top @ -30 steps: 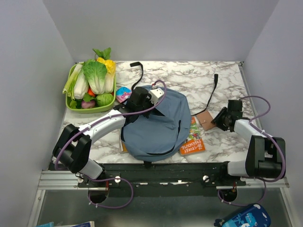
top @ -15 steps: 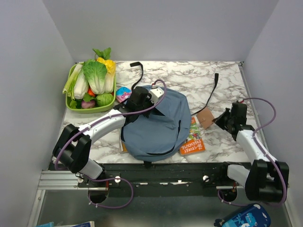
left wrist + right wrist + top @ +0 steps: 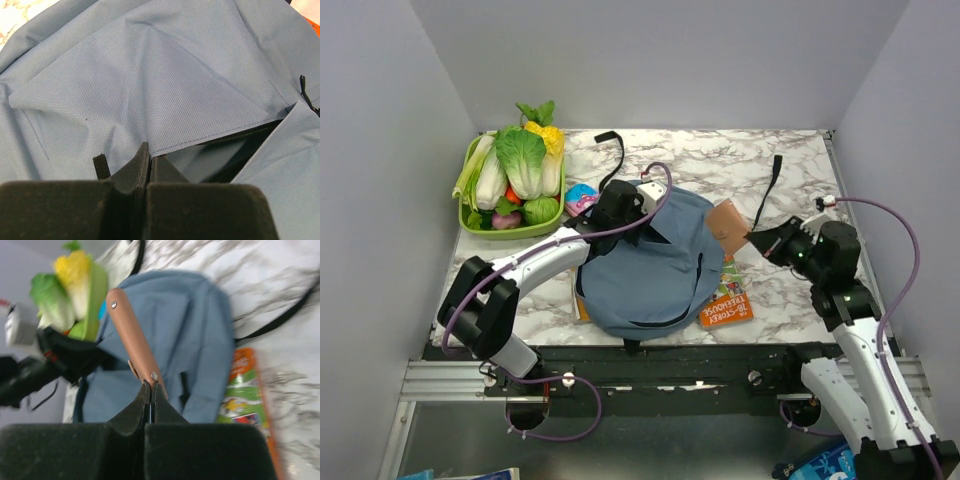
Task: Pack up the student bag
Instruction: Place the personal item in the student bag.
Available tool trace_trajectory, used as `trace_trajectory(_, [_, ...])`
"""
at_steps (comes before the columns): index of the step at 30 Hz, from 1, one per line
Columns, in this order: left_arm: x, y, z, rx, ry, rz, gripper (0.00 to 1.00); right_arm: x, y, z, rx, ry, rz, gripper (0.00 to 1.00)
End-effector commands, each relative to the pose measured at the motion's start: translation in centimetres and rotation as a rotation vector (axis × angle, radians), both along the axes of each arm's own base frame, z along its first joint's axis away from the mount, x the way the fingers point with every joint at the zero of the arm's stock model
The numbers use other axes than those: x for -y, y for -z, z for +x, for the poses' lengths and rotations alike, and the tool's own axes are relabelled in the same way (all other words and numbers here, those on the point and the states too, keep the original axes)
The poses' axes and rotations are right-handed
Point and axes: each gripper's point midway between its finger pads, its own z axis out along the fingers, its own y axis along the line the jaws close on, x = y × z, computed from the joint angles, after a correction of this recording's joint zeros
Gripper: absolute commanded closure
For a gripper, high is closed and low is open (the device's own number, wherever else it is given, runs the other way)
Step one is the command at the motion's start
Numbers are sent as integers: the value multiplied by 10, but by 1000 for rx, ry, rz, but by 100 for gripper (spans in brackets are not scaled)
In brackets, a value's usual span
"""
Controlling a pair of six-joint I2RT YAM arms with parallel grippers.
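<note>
The student bag (image 3: 650, 275) lies at the table's front centre, dusty-blue, its zipper mouth (image 3: 240, 145) partly agape. My left gripper (image 3: 638, 226) rests on the bag's upper part. It is shut, its tips (image 3: 149, 157) pinching the fabric edge beside the zipper. My right gripper (image 3: 758, 240) is shut on one end of a flat brown leather-like case (image 3: 728, 220) with metal rivets. It holds the case in the air over the bag's right edge. In the right wrist view the case (image 3: 127, 325) slants up from the gripper (image 3: 151, 386), with the bag (image 3: 200, 340) behind it.
An orange and green book (image 3: 725, 300) lies at the bag's right side, partly under it. A green basket (image 3: 520, 232) of vegetables stands at the back left, with a small blue pouch (image 3: 582, 197) beside it. Black straps (image 3: 767, 195) trail over the marble behind the bag.
My right gripper shut on the brown case, lifted it off the table and carried it left toward the bag. The left arm and the bag stayed put.
</note>
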Motion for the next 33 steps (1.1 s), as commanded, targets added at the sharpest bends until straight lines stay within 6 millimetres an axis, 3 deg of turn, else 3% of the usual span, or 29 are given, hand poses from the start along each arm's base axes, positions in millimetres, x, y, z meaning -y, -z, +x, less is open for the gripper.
trace_trajectory(1, [12, -19, 14, 31, -28, -57, 100, -59, -17, -21, -32, -192, 145, 99])
trace_trajectory(3, [13, -22, 14, 30, -26, -65, 100, -87, -20, -26, -32, -263, 176, 99])
trace_trajectory(8, [15, -32, 11, 32, -14, -81, 100, -135, 8, -25, -124, -373, 200, 99])
trace_trajectory(15, [13, -37, -2, 19, 32, -85, 100, -175, 39, -4, -236, -388, 211, 99])
trace_trajectory(24, [9, -39, -21, -4, 107, -78, 100, -175, 83, 12, -391, -223, 244, 99])
trace_trajectory(33, [4, -24, -46, -50, 212, -36, 100, -140, 101, 25, -445, 92, 316, 99])
